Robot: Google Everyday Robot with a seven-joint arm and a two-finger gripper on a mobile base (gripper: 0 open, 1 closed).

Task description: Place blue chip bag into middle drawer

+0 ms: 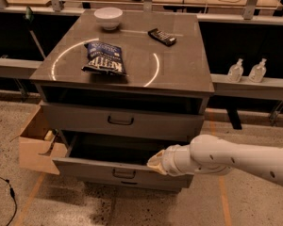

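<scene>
The blue chip bag (104, 58) lies flat on the cabinet top, left of centre, inside a bright ring of reflected light. The middle drawer (89, 166) is pulled out below the shut top drawer (120, 121), and its dark inside shows nothing in it. My gripper (155, 163) sits low on the right, at the front edge of the open middle drawer, just right of its handle (124, 174). The white arm reaches in from the right edge of the view. The gripper is far below the bag and apart from it.
A white bowl (108, 17) and a small black packet (162, 36) rest at the back of the cabinet top. An open cardboard box (35, 142) stands against the cabinet's left side. Two clear bottles (236, 70) stand on a ledge to the right. A cable (4, 197) lies on the floor.
</scene>
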